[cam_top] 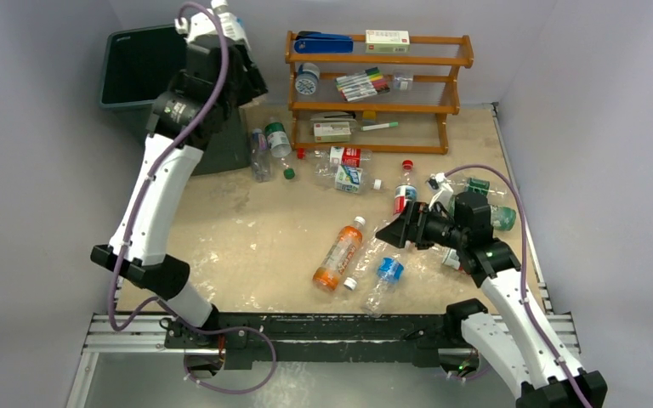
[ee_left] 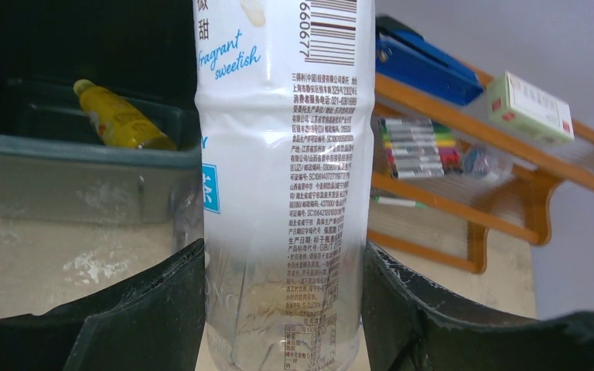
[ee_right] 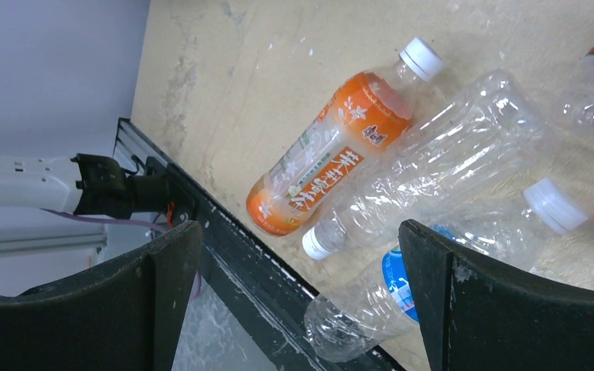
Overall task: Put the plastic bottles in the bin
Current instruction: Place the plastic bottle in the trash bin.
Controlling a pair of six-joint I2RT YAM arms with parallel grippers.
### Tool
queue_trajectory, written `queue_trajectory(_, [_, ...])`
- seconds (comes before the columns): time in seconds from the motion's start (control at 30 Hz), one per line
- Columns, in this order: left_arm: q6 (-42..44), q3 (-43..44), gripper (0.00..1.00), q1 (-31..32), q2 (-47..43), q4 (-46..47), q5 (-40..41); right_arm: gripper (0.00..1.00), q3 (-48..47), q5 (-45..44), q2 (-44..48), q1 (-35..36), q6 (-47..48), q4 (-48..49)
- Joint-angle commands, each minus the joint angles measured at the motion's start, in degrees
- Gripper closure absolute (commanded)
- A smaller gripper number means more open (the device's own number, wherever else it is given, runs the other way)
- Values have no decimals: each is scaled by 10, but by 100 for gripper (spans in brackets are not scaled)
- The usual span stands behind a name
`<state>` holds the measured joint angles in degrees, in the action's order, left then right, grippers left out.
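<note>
My left gripper (cam_top: 218,25) is raised at the back left, by the right rim of the dark bin (cam_top: 126,117), and is opening around a clear bottle with a white label (ee_left: 282,139); both fingers are still at its sides (ee_left: 282,251). A yellow bottle (ee_left: 120,116) lies inside the bin (ee_left: 46,147). My right gripper (cam_top: 388,231) hangs open above the table's front right with nothing between its fingers (ee_right: 300,228). Below it lie an orange-labelled bottle (ee_right: 325,158), a bare clear bottle (ee_right: 433,178) and a blue-labelled bottle (ee_right: 379,297). More bottles (cam_top: 344,157) lie near the rack.
An orange wooden rack (cam_top: 374,106) with a blue stapler, marker pens and small boxes stands at the back. Bottles (cam_top: 268,144) lie beside the bin's right wall, and others (cam_top: 405,191) by my right arm. The table's black front rail (ee_right: 224,255) runs under the right gripper.
</note>
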<state>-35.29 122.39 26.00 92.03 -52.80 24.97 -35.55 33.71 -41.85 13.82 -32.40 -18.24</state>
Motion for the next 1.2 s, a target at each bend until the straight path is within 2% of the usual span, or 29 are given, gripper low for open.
queue_trajectory(0.0, [26,59,37,-94,32,36,-100,0,17,19,3,2,-3,19])
queue_trajectory(0.23, [-34,59,37,-227,70,137,-268,0,17,19,-1,2,-1,21])
queue_trajectory(0.4, [-64,61,37,-261,102,205,-319,0,20,23,-10,2,0,24])
queue_trajectory(0.63, [-45,71,35,-285,136,207,-311,0,18,18,-11,2,7,15])
queue_trajectory(0.73, [-20,68,28,-288,136,195,-287,0,24,19,-11,2,3,20])
queue_trajectory(0.87, [6,64,22,-291,127,177,-258,0,27,20,-14,1,2,25])
queue_trajectory(1.03, [18,56,20,-291,103,156,-241,0,32,21,-22,2,1,32])
queue_trajectory(1.17, [19,21,20,-289,62,148,-262,0,35,20,-23,2,-2,36])
